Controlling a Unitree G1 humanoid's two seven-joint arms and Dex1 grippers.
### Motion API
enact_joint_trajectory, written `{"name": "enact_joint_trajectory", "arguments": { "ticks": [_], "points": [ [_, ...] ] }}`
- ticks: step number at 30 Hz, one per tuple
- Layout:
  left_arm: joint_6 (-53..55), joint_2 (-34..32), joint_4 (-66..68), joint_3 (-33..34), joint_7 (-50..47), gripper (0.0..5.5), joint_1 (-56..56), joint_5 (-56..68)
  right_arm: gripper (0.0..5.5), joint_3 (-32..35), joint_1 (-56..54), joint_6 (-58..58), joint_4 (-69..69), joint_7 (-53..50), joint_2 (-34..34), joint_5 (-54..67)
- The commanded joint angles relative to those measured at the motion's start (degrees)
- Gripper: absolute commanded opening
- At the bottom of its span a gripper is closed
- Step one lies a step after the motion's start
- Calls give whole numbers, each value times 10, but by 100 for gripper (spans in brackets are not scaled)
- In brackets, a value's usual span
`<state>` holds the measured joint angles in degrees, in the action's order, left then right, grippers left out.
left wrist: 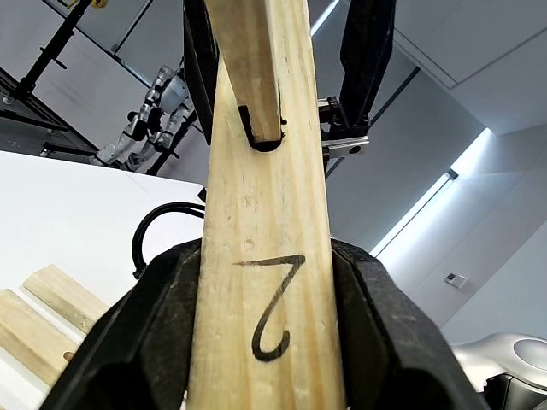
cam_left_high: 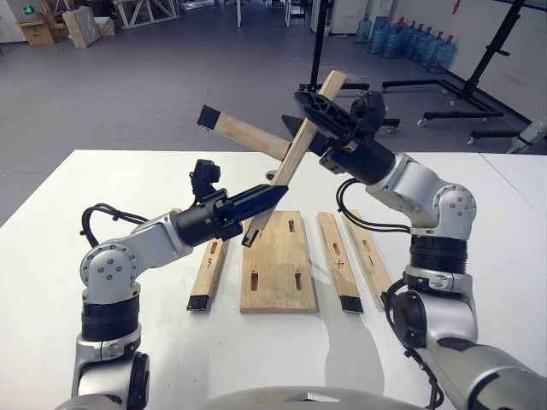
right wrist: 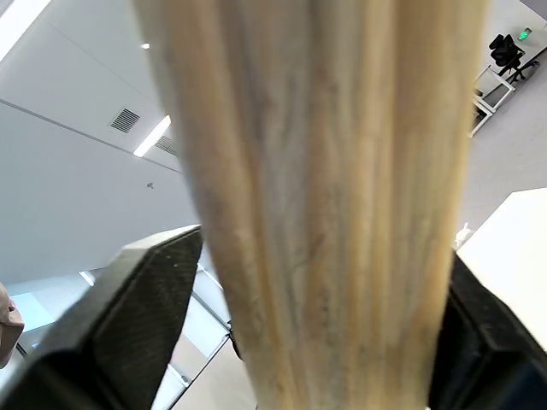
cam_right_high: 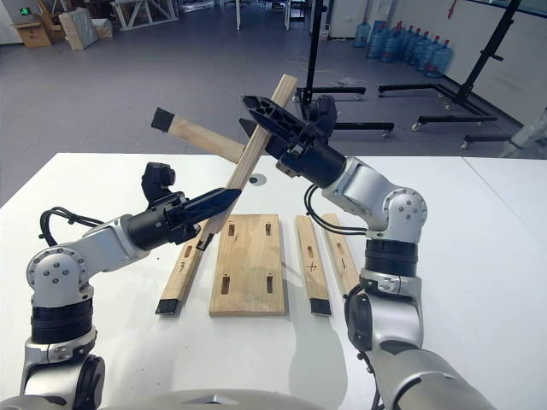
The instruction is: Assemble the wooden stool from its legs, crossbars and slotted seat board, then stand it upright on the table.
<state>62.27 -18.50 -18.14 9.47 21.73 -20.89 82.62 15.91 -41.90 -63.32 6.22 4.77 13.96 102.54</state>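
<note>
My left gripper (cam_left_high: pixel 261 198) is shut on the lower part of a wooden leg (cam_left_high: pixel 286 171) marked "2" (left wrist: pixel 265 256), held slanting up above the table. My right gripper (cam_left_high: pixel 312 107) is shut on the same leg near its top; the wood (right wrist: pixel 333 213) lies between its fingers (right wrist: pixel 137 316). A second wooden piece (cam_left_high: pixel 248 135) with a black end cap sticks out sideways, its tip seated in the leg's slot (left wrist: pixel 265 141). Below them the slotted seat board (cam_left_high: pixel 278 265) lies flat. One leg (cam_left_high: pixel 208 275) lies to its left, and two pieces (cam_left_high: pixel 338 260) (cam_left_high: pixel 369 260) lie to its right.
The white table (cam_left_high: pixel 102 196) has free room at the left and along the near edge. A second white table (cam_left_high: pixel 521 171) adjoins at the right. Black stands (cam_left_high: pixel 461 85) and water bottles (cam_left_high: pixel 419 43) are on the floor beyond the far edge.
</note>
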Motion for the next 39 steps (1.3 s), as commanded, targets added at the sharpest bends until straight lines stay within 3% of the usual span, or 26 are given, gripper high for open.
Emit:
{"name": "enact_joint_trajectory", "arguments": {
  "ticks": [1,4,12,14,19,25,29,33,39],
  "points": [
    [-9,-8,-7,-8,-3,204,4,-1,282,-11,6,5,-10,-5,4,12],
    [-12,-10,-6,-9,-1,204,4,-2,227,-15,11,9,-13,-5,8,12],
    [-28,-19,-18,-20,9,204,10,-35,217,-14,29,21,-34,23,33,-30],
    [-33,-20,-26,-27,14,262,11,-47,210,-16,32,28,-45,45,42,-61],
    [-63,-25,-8,-21,-12,339,-2,-99,206,-22,46,66,-76,135,77,-176],
    [-125,-57,-2,-24,-16,420,46,-237,206,-111,79,255,-86,312,127,-468],
    [-154,-45,-10,-32,-17,479,77,-290,206,-137,80,429,-4,415,102,-600],
    [-168,-29,-16,-22,-27,537,98,-304,206,-131,2,465,164,476,80,-641],
    [-173,-16,-15,-30,-28,537,106,-326,206,-108,-65,553,330,657,58,-662]
  ]
}}
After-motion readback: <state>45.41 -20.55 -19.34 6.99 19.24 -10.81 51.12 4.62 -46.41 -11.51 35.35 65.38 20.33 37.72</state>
